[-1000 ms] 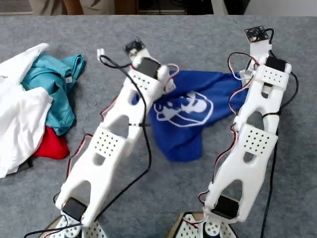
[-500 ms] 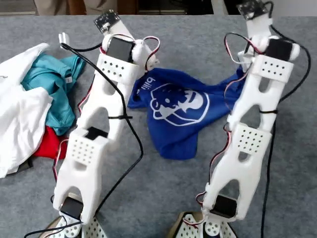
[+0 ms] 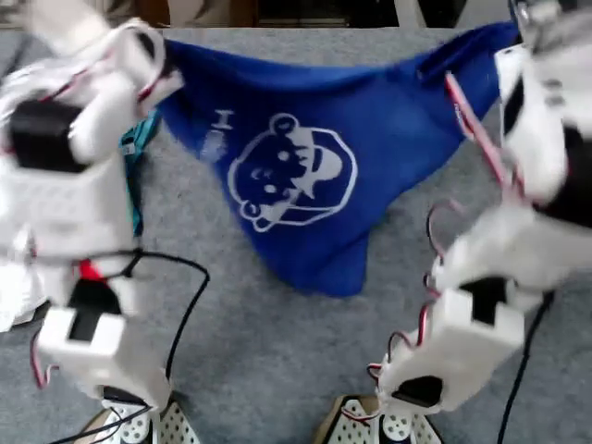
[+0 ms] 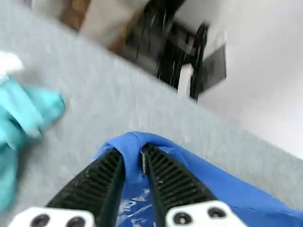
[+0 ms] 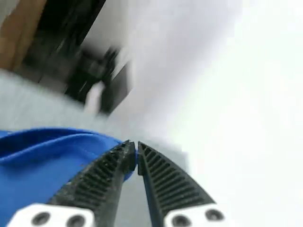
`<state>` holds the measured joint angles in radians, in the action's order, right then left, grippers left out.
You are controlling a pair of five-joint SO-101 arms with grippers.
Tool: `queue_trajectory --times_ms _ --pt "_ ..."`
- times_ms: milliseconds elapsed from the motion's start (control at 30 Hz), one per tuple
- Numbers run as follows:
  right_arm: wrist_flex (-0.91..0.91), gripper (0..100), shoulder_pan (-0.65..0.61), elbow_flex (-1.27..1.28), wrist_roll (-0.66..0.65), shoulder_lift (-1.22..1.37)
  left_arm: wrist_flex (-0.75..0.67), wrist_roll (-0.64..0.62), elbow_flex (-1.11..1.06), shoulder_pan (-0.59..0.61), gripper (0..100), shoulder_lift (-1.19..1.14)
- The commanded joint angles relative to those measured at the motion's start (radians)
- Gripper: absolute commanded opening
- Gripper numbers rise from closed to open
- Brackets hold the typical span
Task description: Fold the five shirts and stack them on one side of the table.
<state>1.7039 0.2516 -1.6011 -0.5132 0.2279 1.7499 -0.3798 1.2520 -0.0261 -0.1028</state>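
A blue shirt (image 3: 305, 176) with a white cartoon print hangs stretched between both raised arms, its lower end touching the grey table (image 3: 277, 370). My left gripper (image 4: 132, 156) is shut on one bunched corner of the blue shirt (image 4: 189, 179). My right gripper (image 5: 134, 150) is shut on the opposite corner of the blue shirt (image 5: 47, 161). In the high view the left arm (image 3: 74, 185) stands at the left and the right arm (image 3: 518, 222) at the right. A teal shirt (image 4: 23, 118) lies on the table partly hidden by the left arm in the high view.
A pile of other shirts lies at the table's left edge behind the left arm: teal (image 3: 137, 139), red (image 3: 90, 270) and white (image 3: 14, 296). Cables (image 3: 185, 314) trail from the arm bases along the front.
Both arms have risen high and spread apart, lifting the blue shirt off the table and stretching it wide toward the far edge. Both grippers stayed shut on its corners.
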Motion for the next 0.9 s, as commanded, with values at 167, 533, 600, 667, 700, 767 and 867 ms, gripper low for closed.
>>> queue_trajectory --times_ms 167,533,600,667,700,767,867 --pt "-0.296 0.4 -0.002 -0.019 -0.009 -0.274 0.009 0.249 -0.003 0.077 2 0.36" --pt "-0.534 0.4 -0.005 -0.018 -0.011 -0.401 0.009 0.321 -0.514 0.071 2 0.734" --pt "-0.543 0.4 -0.005 -0.018 -0.012 -0.417 0.009 0.321 -0.623 0.069 2 0.82" --pt "-0.542 0.4 -0.005 -0.018 -0.012 -0.427 0.009 0.321 -0.713 0.069 2 0.892" --pt "-0.539 0.4 -0.005 -0.018 -0.012 -0.43 0.008 0.321 -0.755 0.069 2 0.926" --pt "-0.534 0.4 -0.005 -0.018 -0.012 -0.429 0.006 0.316 -0.827 0.071 2 0.977" --pt "-0.537 0.4 -0.005 0.016 -0.012 -0.407 -0.025 0.315 -0.936 0.071 2 1.01"
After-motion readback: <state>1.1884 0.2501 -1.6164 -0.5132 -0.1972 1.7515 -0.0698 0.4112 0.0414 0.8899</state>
